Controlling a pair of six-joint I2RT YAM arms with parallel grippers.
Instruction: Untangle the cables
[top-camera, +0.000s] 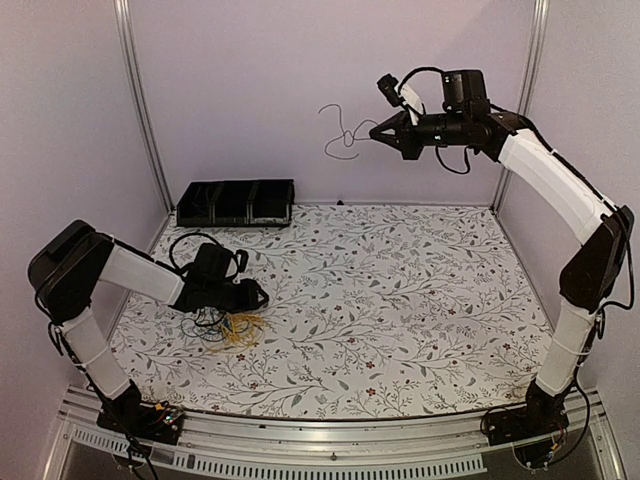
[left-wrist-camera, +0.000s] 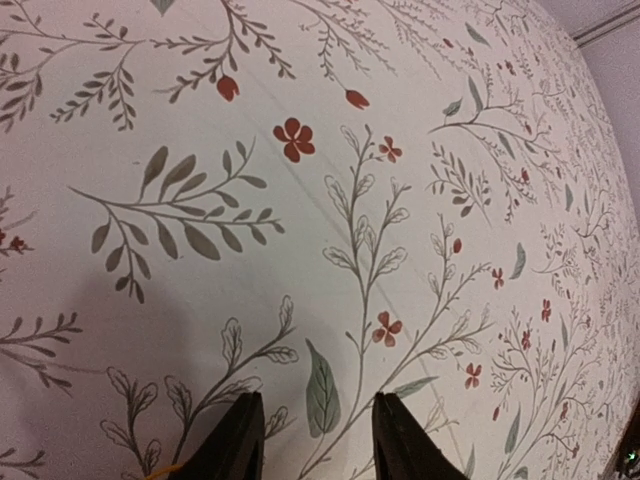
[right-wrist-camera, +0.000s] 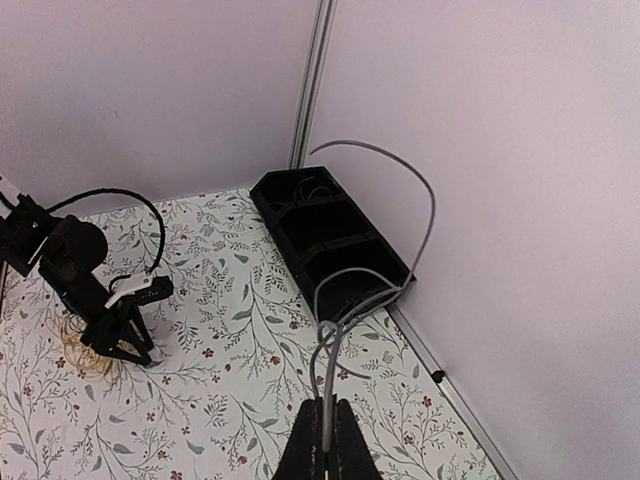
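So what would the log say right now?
right gripper: shut on wire, raised | left gripper: open, by bundle

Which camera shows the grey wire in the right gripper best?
Right wrist: the grey wire loops up large from the shut right gripper. Top external shows only a thin squiggle against the back wall. Left wrist shows none of it.
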